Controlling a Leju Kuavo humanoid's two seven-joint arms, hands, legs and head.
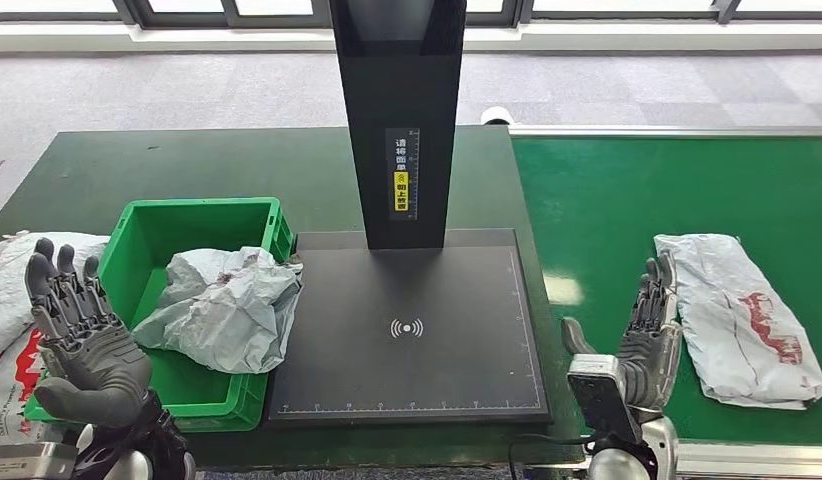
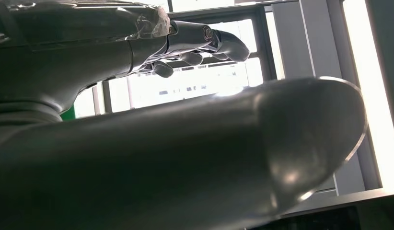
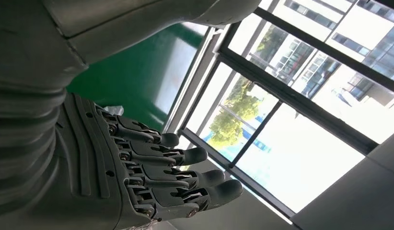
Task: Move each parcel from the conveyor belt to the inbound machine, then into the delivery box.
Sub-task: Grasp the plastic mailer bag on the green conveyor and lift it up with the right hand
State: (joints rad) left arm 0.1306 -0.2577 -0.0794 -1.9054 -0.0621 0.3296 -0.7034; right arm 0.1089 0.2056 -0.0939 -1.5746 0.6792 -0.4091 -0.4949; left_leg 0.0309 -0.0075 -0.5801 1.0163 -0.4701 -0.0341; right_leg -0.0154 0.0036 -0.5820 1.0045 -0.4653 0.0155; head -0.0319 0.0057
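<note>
I am seeing the left hand [image 1: 82, 335] hanging raised at the near left, palm up, its fingers [image 1: 62, 285] spread wide and holding nothing, just beside the near left corner of the green delivery box [image 1: 202, 215]. A crumpled grey parcel [image 1: 227, 305] is lying in that box, spilling over its right wall towards the black inbound machine [image 1: 407, 320], whose flat plate is sitting on the dark green surface [image 1: 187, 160] under a tall black post. The right hand [image 1: 647, 335] is hovering at the left edge of the green conveyor belt [image 1: 607, 200], fingers [image 1: 652, 295] straight, apart and gripping nothing. A flat white parcel with red print [image 1: 737, 315] is lying on the belt just beside that hand, not touching it. Another white bag [image 1: 7, 300] is showing at the far left edge, behind the left hand
</note>
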